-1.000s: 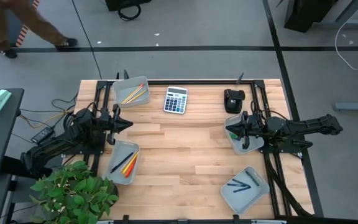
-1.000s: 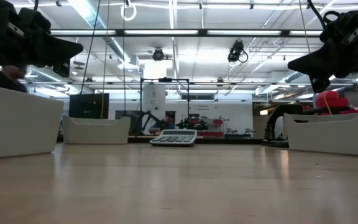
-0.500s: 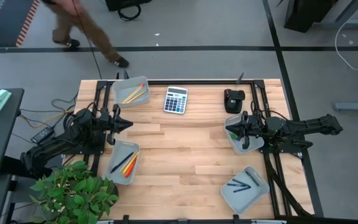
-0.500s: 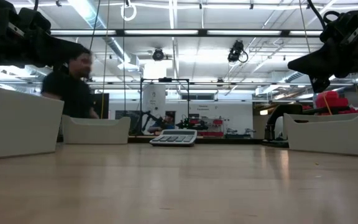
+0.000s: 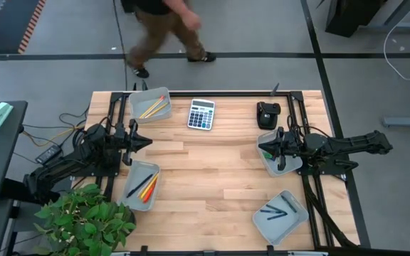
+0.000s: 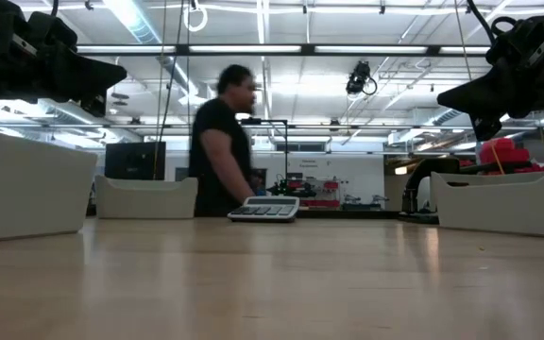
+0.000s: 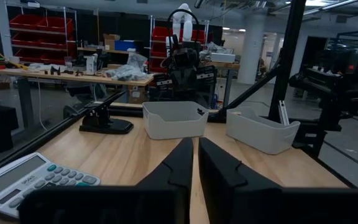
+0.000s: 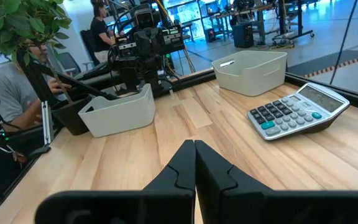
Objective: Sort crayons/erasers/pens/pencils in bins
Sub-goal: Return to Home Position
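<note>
- The left hand (image 5: 142, 141) hangs above the bench (image 5: 212, 178) at its left edge, between the two left bins; in its own wrist view the fingers (image 7: 180, 163) stand a thin slit apart, with nothing between them.
- The right hand (image 5: 263, 150) sits over the left edge of the bin at the right (image 5: 280, 165), fingers pressed together and empty; that arm covers part of the tray, and a green item shows in it from above.
- In the low view only a red lump (image 6: 504, 153) shows over that bin's wall; what it is cannot be told.
- The back-left bin (image 5: 150, 104) holds thin yellow and orange pencils (image 5: 152, 107).
- The front-left bin (image 5: 142, 183) holds orange and red crayons (image 5: 148, 188) beside a dark stick; a plant (image 5: 85, 224) overlaps its corner.
- The front-right bin (image 5: 280, 216) holds dark pens (image 5: 275, 210), lying crossed.
- A calculator (image 5: 201, 114) and a black device (image 5: 267, 114) rest at the back of the bench.
- A person (image 5: 164, 32) walks past behind the bench, cut off by the top of the high view and blurred in the low view.
</note>
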`<state>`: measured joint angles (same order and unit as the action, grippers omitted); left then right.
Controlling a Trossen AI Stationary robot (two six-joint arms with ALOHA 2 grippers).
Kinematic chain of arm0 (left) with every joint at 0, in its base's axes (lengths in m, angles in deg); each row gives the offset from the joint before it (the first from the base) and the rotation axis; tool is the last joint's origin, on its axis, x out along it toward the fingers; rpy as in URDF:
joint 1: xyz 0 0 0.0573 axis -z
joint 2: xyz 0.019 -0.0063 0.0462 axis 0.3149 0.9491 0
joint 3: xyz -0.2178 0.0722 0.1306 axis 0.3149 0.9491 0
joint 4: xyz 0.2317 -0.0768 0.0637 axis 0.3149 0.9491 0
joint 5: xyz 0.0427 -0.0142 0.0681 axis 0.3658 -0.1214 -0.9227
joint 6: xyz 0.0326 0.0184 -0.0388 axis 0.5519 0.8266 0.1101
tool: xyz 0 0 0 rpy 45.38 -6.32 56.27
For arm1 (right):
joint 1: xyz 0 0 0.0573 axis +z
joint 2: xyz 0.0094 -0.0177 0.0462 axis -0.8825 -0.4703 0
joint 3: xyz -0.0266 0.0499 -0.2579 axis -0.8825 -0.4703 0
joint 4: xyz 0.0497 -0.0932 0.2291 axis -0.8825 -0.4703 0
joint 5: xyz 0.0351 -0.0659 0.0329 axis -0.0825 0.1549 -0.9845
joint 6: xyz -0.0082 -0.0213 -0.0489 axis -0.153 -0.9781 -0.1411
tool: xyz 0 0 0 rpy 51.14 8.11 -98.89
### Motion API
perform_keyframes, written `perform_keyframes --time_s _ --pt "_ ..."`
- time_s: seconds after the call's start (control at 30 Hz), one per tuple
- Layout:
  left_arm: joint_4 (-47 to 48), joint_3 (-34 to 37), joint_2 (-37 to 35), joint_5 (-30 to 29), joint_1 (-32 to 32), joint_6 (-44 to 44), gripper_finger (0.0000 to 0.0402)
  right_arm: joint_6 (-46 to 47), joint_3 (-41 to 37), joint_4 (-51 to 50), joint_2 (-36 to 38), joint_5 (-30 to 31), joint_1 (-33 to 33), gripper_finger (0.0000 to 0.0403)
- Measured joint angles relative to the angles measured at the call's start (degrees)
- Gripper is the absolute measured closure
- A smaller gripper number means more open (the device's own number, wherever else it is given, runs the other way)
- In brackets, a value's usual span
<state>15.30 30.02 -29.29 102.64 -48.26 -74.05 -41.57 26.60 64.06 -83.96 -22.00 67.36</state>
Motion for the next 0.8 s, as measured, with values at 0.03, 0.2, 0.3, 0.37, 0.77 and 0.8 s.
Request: perform_keyframes --time_s 0.03,0.2,0.3,0.37,0.77,0.8 --pt "0.0 0.0 0.0 0.02 -0.01 0.0 0.0367 0.0 0.0 0.0 0.0 0.0 0.0 0.0397" --pt "0.0 0.0 0.0 0.0 -0.01 -0.01 0.0375 0.0 0.0 -0.02 0.01 -0.01 0.0 0.0397" --pt "0.0 0.0 0.0 0.02 -0.01 0.01 0.0378 0.0 0.0 0.0 0.01 -0.01 0.0 0.0397" --pt "0.0 0.0 0.0 0.02 -0.02 0.01 0.0378 0.0 0.0 -0.01 0.0 -0.01 0.01 0.0397" --pt "0.0 0.0 0.0 0.02 -0.02 0.01 0.0369 0.0 0.0 0.0 0.0 -0.01 0.01 0.0397" --pt "0.0 0.0 0.0 0.02 -0.01 0.0 0.0371 0.0 0.0 0.0 0.01 0.01 0.0 0.0397"
